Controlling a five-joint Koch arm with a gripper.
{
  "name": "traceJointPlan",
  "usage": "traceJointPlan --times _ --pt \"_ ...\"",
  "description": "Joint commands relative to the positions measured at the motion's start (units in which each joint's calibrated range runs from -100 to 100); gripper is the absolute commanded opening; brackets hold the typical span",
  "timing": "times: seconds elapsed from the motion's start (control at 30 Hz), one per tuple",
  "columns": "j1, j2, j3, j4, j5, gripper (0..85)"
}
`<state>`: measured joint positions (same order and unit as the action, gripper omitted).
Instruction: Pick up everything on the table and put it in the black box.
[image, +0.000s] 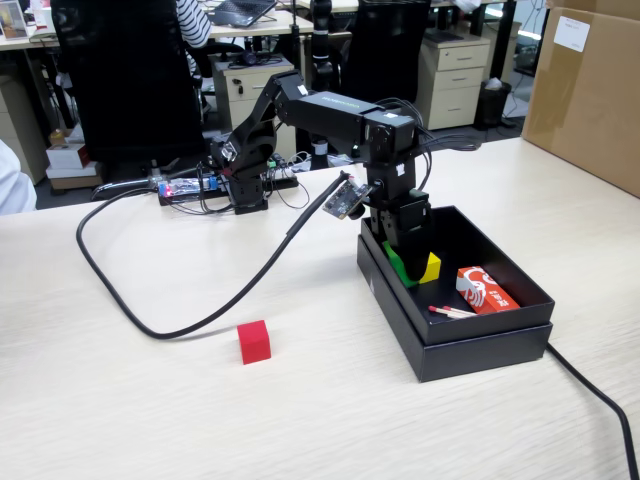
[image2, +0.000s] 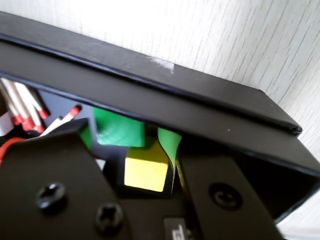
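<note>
Wrist view looks down into the black box (image2: 150, 80); the gripper (image2: 150, 165) hangs low inside it, with the yellow cube (image2: 145, 170) showing in the gap between the two dark jaws and the green cube (image2: 120, 131) just beyond, against the box wall; the jaws look spread wider than the yellow cube, so I judge the gripper to be open with the cube released or about to be, though contact is hard to read. Matchsticks (image2: 25, 107) lie at the left of that view.

Fixed view shows the gripper (image: 408, 262) at the box's far-left corner, the yellow cube (image: 431, 266) and green cube (image: 399, 266) beside it, a red-and-white packet (image: 487, 291) further right; the box rim (image: 480, 335) stands close around the jaws, so the way out is straight up. The red cube (image: 254, 341) sits alone on the table (image: 150, 420), well to the left of the box in this view, open wood all round it; the black cable (image: 180, 325) curves just behind it.
</note>
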<state>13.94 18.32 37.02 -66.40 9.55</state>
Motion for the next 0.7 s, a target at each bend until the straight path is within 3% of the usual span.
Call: traceJointPlan --times 0.0,0.37,0.67 --pt "0.15 -6.44 1.15 -0.17 -0.1 36.4" --pt "0.05 -22.39 0.52 -0.17 -0.54 39.5" --pt "-2.83 -43.85 -5.65 -0.17 -5.03 43.2"
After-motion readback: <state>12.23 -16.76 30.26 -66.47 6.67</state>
